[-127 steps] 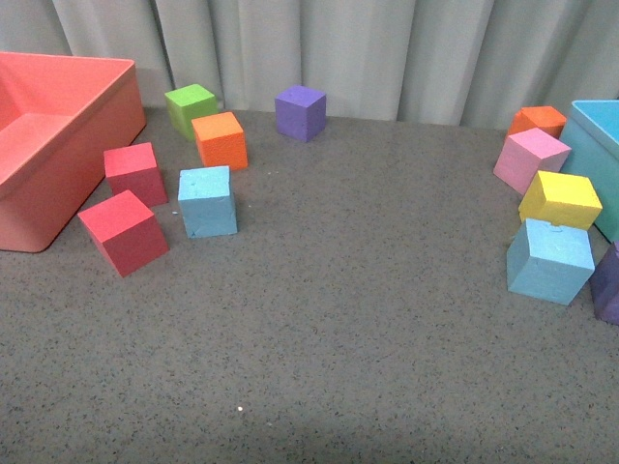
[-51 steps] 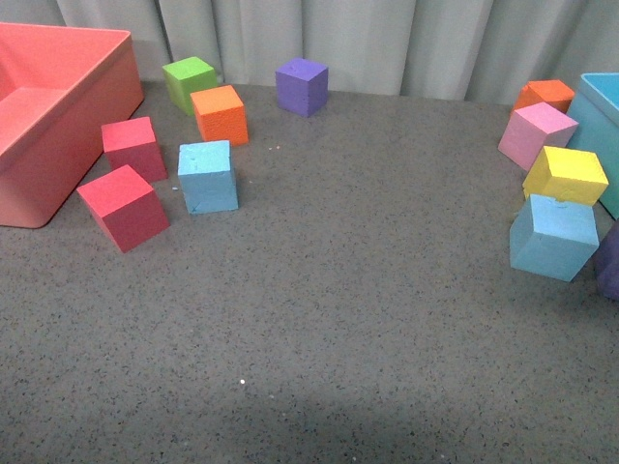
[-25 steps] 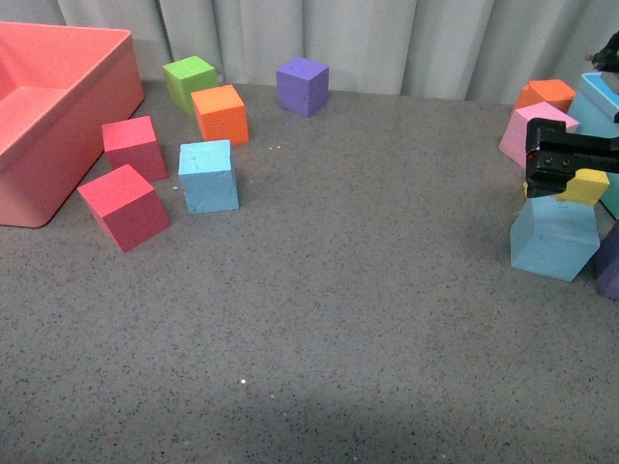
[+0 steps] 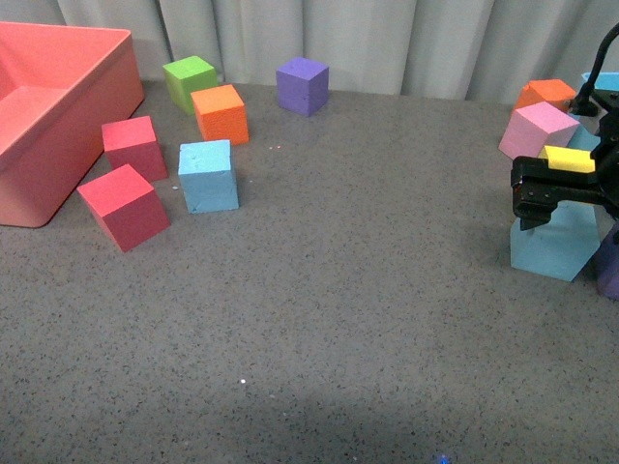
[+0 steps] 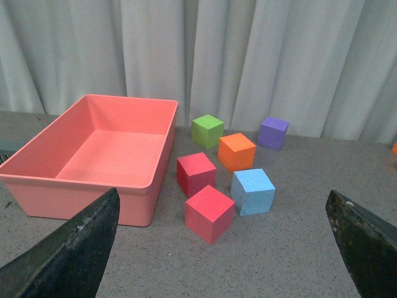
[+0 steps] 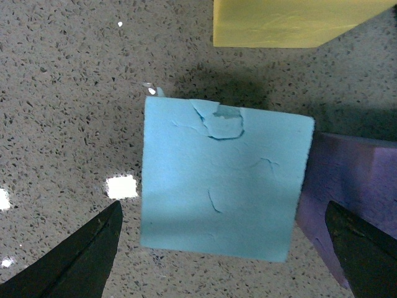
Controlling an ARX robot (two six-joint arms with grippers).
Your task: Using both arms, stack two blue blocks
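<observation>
Right gripper (image 4: 569, 208) has dropped lower, jaws spread wide, empty; right blue block (image 6: 223, 180) sits directly beneath, between the fingers. Left gripper (image 5: 222, 198), likewise spread and empty, faces left blue block (image 5: 253, 190) ahead.

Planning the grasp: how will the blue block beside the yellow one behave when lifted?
Likely soft and light: the blue block shows torn, foam-like skin. Flat faces, so unlikely to roll. The purple block beside it might get nudged.

Right gripper (image 4: 569, 201) black, boxy; thin black cable (image 4: 592, 82).
</observation>
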